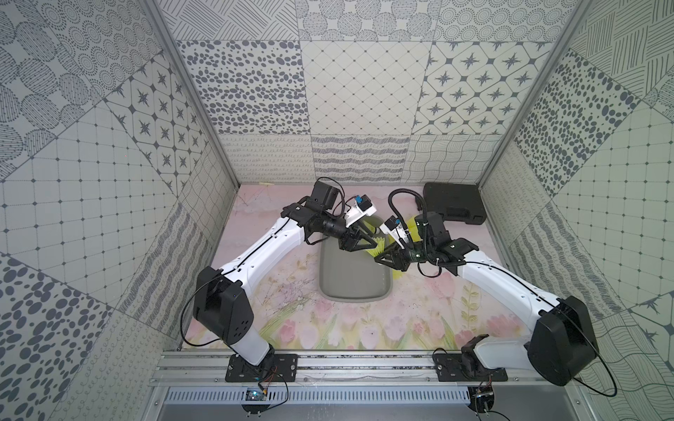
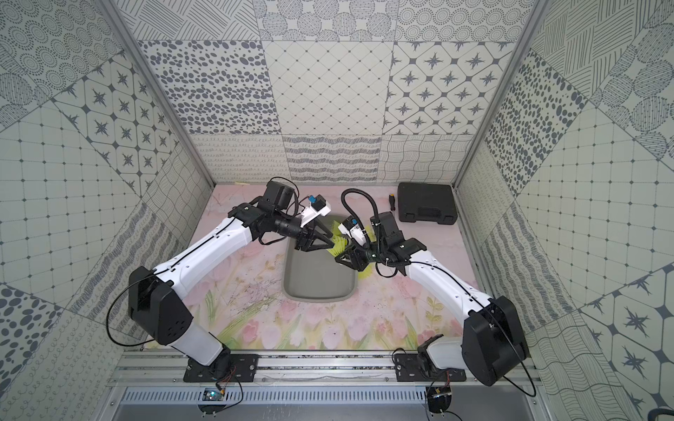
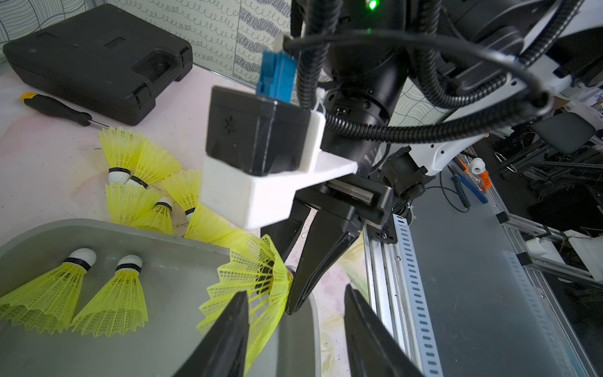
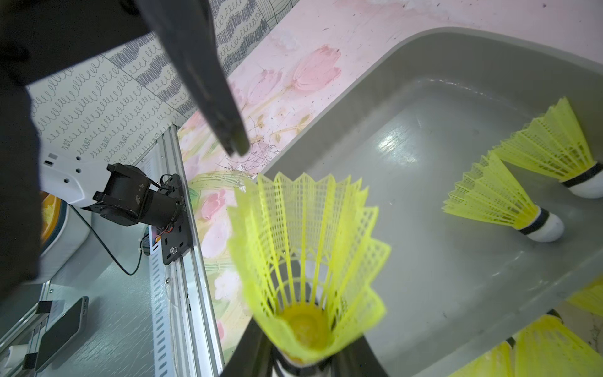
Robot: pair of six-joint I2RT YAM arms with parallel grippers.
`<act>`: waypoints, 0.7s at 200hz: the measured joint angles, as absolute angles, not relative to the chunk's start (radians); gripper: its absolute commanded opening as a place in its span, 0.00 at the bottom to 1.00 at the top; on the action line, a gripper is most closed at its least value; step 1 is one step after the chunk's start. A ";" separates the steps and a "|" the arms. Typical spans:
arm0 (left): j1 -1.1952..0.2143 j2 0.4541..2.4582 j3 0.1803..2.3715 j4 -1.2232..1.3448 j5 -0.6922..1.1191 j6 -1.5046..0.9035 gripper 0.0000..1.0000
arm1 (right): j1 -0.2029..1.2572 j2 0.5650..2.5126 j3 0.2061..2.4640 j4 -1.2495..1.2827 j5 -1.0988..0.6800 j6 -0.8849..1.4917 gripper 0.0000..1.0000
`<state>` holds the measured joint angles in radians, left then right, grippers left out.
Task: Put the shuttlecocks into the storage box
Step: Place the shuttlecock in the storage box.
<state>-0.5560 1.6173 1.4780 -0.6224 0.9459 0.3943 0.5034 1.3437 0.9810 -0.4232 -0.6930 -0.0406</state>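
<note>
Storage box (image 1: 350, 291) mid-frame in both top views, near end bare. Over the middle of its right edge: R gripper (image 4: 306, 362) clamped on a shuttlecock (image 4: 306, 261) by the cork. L gripper (image 3: 295, 292) just beside it, jaws apart, empty. 2 shuttlecocks (image 3: 42, 293) lie inside, lower left of L wrist view. Step: handover. Next imo: L closes on the skirt, R opens, w/o clipping L. Beyond: loose pile (image 3: 140, 182) on table, black case (image 3: 98, 58) upper left.

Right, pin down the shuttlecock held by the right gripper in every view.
Top view: the shuttlecock is the yellow patch just right of centre.
Top view: the same patch, near centre.
Left wrist: lower middle, with its open skirt toward the camera.
Right wrist: bottom centre, clamped in the right gripper.
Shared landmark: the grey storage box, visible in all four.
</note>
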 measured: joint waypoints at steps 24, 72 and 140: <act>-0.556 1.629 1.487 -0.661 0.946 0.433 0.50 | 0.509 1.345 0.985 -0.427 -0.699 -0.043 0.25; -0.557 1.653 1.492 -0.713 0.944 0.478 0.46 | 0.510 1.346 0.986 -0.437 -0.709 -0.049 0.25; -0.563 1.665 1.489 -0.742 0.935 0.496 0.24 | 0.511 1.353 0.989 -0.450 -0.711 -0.057 0.26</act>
